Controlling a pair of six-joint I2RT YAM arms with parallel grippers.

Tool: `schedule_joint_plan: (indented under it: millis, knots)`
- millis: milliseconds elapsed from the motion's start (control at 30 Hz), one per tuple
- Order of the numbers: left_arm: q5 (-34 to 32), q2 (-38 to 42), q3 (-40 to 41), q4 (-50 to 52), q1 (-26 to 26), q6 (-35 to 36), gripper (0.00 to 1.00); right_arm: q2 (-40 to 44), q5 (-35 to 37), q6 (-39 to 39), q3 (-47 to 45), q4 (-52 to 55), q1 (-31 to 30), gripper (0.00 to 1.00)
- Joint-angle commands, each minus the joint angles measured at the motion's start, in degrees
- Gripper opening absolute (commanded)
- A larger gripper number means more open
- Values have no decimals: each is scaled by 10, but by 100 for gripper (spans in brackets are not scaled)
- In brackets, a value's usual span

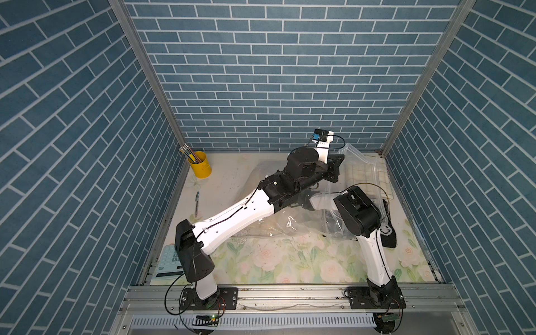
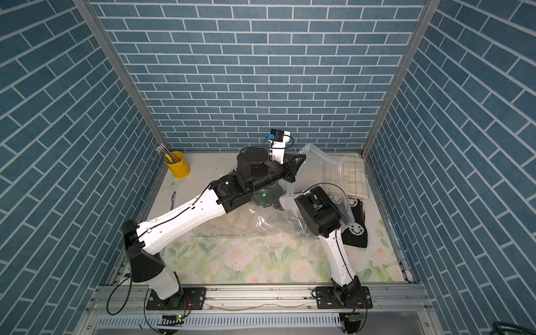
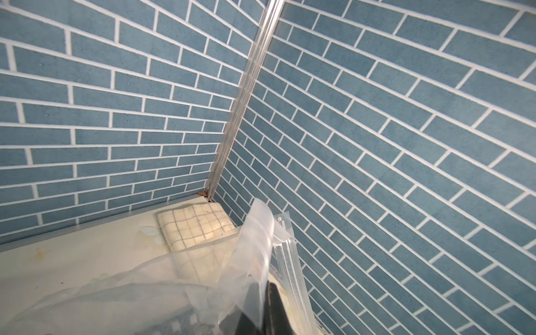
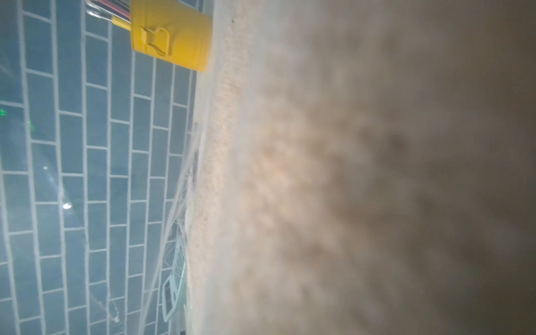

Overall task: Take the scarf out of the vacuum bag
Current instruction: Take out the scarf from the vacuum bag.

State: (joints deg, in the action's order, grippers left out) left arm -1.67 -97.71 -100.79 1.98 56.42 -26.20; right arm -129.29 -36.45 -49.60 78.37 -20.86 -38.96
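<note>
The vacuum bag [image 1: 290,223] [image 2: 261,220] is crinkly clear plastic spread over the middle of the table. My left gripper [image 1: 336,165] [image 3: 265,313] is shut on the bag's mouth edge [image 3: 258,232] and holds it raised near the back right corner. My right forearm [image 1: 322,201] reaches into the raised mouth, and its gripper is hidden under the left arm. The scarf [image 4: 333,174], a tan knit, fills the right wrist view close up and covers the jaws. It shows faintly through the plastic in a top view [image 2: 242,222].
A yellow cup of pencils [image 1: 200,165] [image 4: 171,37] stands at the back left. A pen [image 1: 197,203] and a calculator [image 1: 168,261] lie along the left wall. A checked cloth [image 1: 368,177] [image 3: 194,229] and a black smiley-face knit [image 2: 356,229] lie at the right.
</note>
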Motion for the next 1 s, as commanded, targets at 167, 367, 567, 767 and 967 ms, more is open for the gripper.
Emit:
schedule_joint_plan:
  millis: [167,367,567,767,967]
  knots:
    - [-120,5,25,28,4,-2,0,30,20,139,-1,161,-16,0]
    - [-153,-1,22,38,4,-9,0,59,33,174,-19,190,-16,0]
    - [-177,-2,21,41,4,-7,0,75,31,158,-41,159,-14,0]
    - [-186,0,26,41,4,-6,0,120,46,144,-81,101,-15,0]
    - [-195,0,26,43,4,0,0,160,25,130,-112,49,-12,0]
